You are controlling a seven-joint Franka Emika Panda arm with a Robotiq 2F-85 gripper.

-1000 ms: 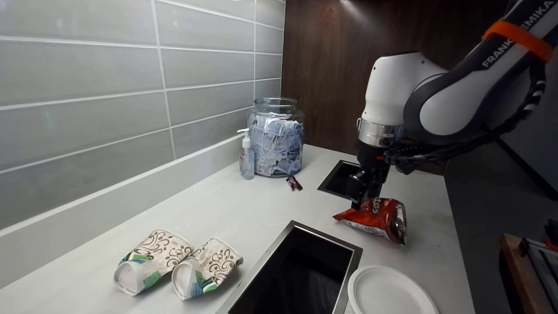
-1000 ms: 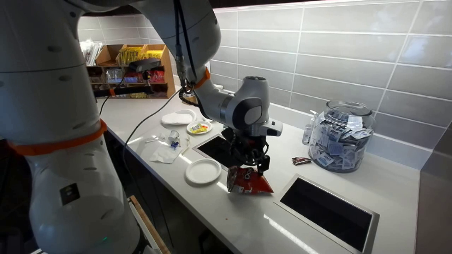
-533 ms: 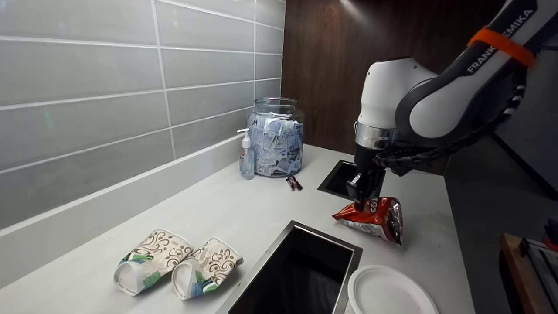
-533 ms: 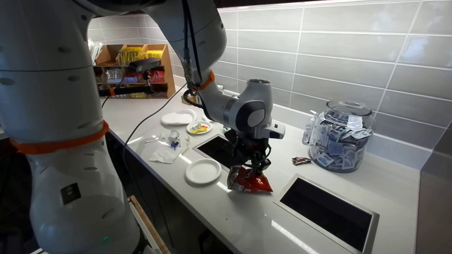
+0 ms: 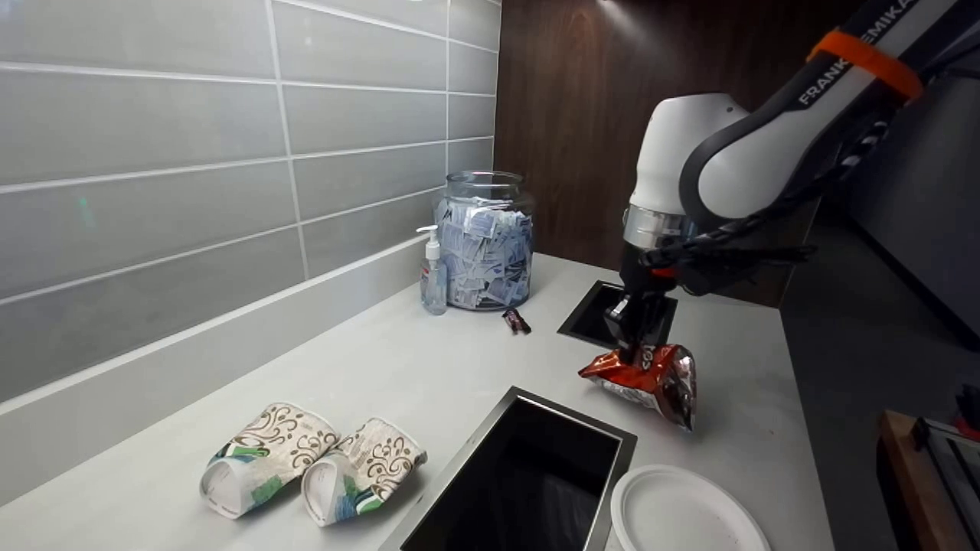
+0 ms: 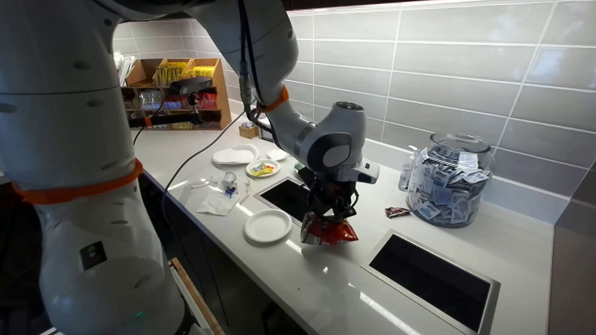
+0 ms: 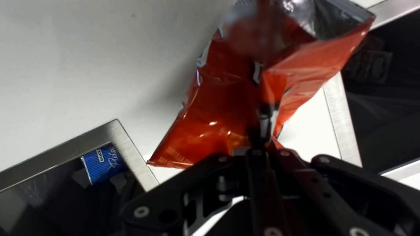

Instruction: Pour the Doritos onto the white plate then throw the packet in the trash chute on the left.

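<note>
The red packet (image 5: 647,375), silver inside its torn mouth, is pinched along its top by my gripper (image 5: 631,355). In an exterior view the packet (image 6: 328,231) appears still on the counter, its mouth toward the round white plate (image 6: 268,226). The plate holds nothing; no Doritos show, and most of the inside of the packet is hidden. Two dark metal-rimmed cut-outs lie on either side: a cut-out (image 6: 435,281) past the packet's closed corner, and a cut-out (image 6: 288,197) beside the plate. I cannot tell which is the trash chute.
A glass jar (image 5: 486,252) of sachets, a pump bottle (image 5: 434,279) and a small wrapper (image 5: 516,321) stand near the tiled wall. Two crushed paper cups (image 5: 276,451) lie by the near cut-out. Further plates (image 6: 236,155) and a napkin (image 6: 219,203) lie farther along the counter.
My gripper has closed on the packet and crumpled its top. It has not yet risen with the packet, which has shifted slightly but not come up off the counter. The plate has not moved.
</note>
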